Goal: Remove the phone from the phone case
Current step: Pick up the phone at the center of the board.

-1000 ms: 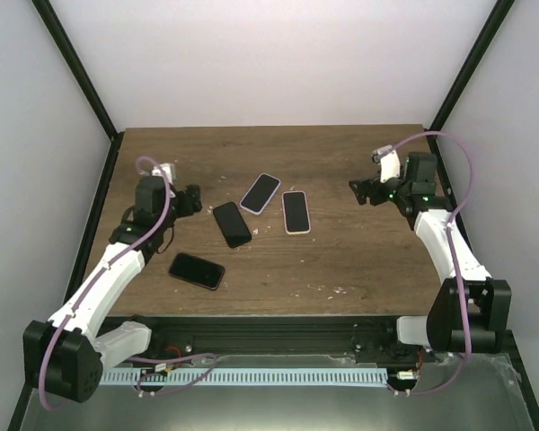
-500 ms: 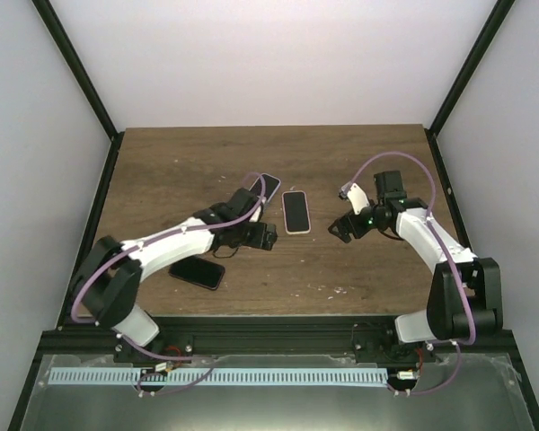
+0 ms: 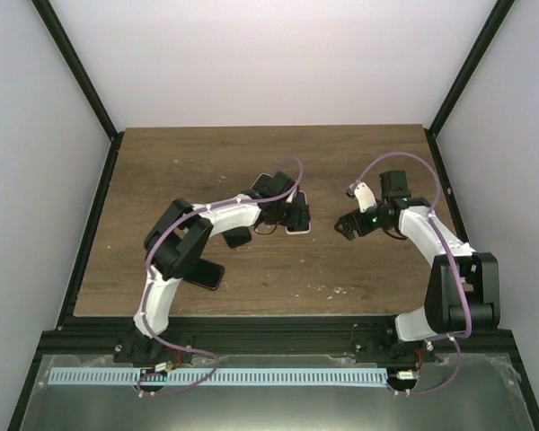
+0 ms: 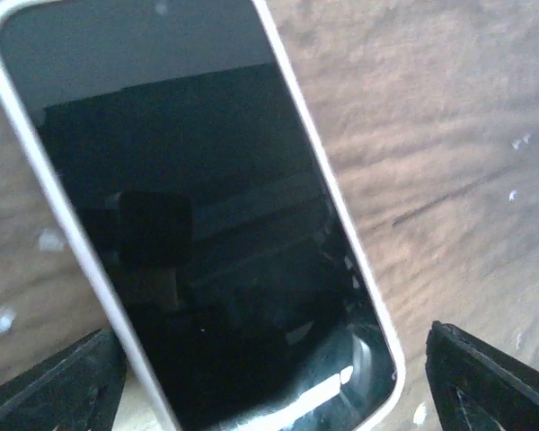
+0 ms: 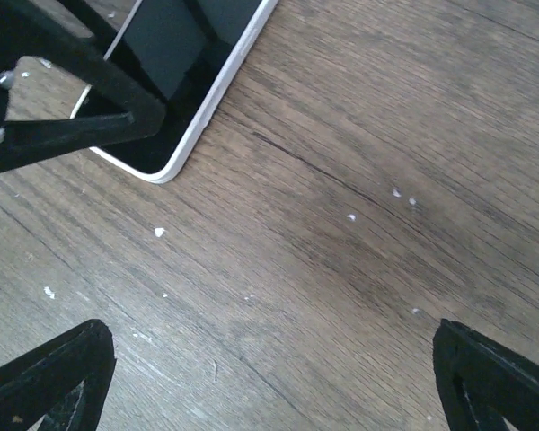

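Left arm (image 3: 223, 215) now over half-hidden phone (image 4: 207, 224)

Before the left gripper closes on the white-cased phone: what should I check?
1. Left gripper open: ok.
2. Its fingers straddle the white-cased phone: ok.
3. Phone lies screen up on the table: ok.
4. Right gripper open: ok.
5. Right gripper over the phone: not ok, it hangs over bare table beside the phone's corner.
6. Left finger height against the case edge: cannot tell.
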`<state>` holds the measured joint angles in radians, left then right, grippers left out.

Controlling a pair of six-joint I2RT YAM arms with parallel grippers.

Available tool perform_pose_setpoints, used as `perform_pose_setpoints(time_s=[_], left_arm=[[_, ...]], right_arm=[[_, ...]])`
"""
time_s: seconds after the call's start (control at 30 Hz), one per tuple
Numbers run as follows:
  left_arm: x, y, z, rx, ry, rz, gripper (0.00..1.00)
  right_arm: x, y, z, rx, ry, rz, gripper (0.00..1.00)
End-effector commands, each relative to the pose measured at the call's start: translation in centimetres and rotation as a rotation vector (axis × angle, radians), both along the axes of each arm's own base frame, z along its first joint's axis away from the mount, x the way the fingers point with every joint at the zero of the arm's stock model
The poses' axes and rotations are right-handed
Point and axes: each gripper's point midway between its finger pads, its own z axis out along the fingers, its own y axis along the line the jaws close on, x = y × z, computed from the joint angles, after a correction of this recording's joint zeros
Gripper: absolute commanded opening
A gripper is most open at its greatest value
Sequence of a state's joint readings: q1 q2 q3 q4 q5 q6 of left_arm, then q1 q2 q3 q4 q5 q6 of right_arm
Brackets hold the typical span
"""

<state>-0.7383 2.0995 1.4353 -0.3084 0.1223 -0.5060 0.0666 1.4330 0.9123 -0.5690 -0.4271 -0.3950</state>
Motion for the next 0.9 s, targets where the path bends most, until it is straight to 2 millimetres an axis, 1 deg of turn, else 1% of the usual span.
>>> perform_pose_setpoints(time_s=[0.0, 0.07, 0.13, 0.2, 0.23, 0.27, 0.3, 0.37, 0.4, 0.43, 0.47, 0.5, 0.53, 0.57, 0.67, 0.7, 0.77, 0.83, 0.87], left_arm=[[1.7, -2.8, -1.0, -0.054, 0.013, -0.019, 0.92], [1.4, -4.2, -1.0, -0.103, 0.028, -0.062, 0.91], [0.4, -5.8, -0.5, -0.178, 0.049, -0.118, 0.90], [-1.0, -7.1, 0.6, -0.249, 0.060, -0.178, 0.88], [-1.5, -7.5, 1.5, -0.275, 0.055, -0.199, 0.88], [-1.9, -7.6, 2.2, -0.291, 0.048, -0.209, 0.88], [-2.1, -7.4, 3.4, -0.309, 0.031, -0.210, 0.87], [-2.0, -5.8, 5.4, -0.301, -0.040, -0.167, 0.87], [-1.7, -4.6, 6.3, -0.279, -0.077, -0.131, 0.87], [-1.9, -2.8, 6.1, -0.234, -0.088, -0.088, 0.87], [-1.8, -1.3, 6.5, -0.203, -0.100, -0.049, 0.87], [-1.7, 0.4, 7.4, -0.187, -0.109, -0.007, 0.88], [-1.9, 2.1, 6.7, -0.156, -0.091, 0.027, 0.87], [-2.1, 3.6, 7.3, -0.153, -0.091, 0.063, 0.87], [-2.8, 7.4, 7.4, -0.130, -0.087, 0.137, 0.87], [-3.1, 8.4, 7.2, -0.114, -0.088, 0.154, 0.88], [-3.6, 10.0, 7.5, -0.094, -0.116, 0.180, 0.88], [-4.1, 10.8, 7.6, -0.089, -0.134, 0.192, 0.88], [-4.3, 11.1, 7.6, -0.089, -0.139, 0.195, 0.88]], right_arm=[[0.8, -0.8, 1.3, 0.017, -0.016, -0.032, 0.98], [0.7, -1.1, 1.2, 0.009, -0.016, -0.037, 0.98], [0.8, -1.4, 1.0, 0.002, -0.011, -0.045, 0.98], [1.0, -1.5, 0.7, 0.000, 0.003, -0.052, 0.99], [1.2, -1.6, 0.6, 0.001, 0.009, -0.059, 0.99], [1.4, -1.6, 0.4, 0.005, 0.020, -0.066, 0.99], [1.6, -1.5, 0.3, 0.010, 0.031, -0.071, 0.99], [1.9, -1.1, -0.3, 0.025, 0.065, -0.060, 0.99], [2.2, -0.9, -0.6, 0.026, 0.080, -0.050, 1.00], [2.4, -0.7, -1.1, 0.016, 0.095, -0.037, 1.00], [2.7, -0.2, -1.5, -0.006, 0.103, -0.013, 1.00], [3.0, 0.1, -1.8, -0.026, 0.103, 0.005, 1.00], [3.5, 0.4, -2.3, -0.047, 0.104, 0.021, 1.00], [4.0, 0.6, -2.5, -0.064, 0.101, 0.029, 1.00], [5.5, 1.8, -3.0, -0.105, 0.102, 0.052, 1.00], [5.9, 2.4, -3.2, -0.110, 0.107, 0.062, 1.00], [6.8, 3.5, -3.6, -0.120, 0.110, 0.074, 1.00], [7.7, 4.6, -4.1, -0.144, 0.115, 0.085, 1.00], [7.9, 5.1, -4.7, -0.160, 0.130, 0.092, 1.00]])
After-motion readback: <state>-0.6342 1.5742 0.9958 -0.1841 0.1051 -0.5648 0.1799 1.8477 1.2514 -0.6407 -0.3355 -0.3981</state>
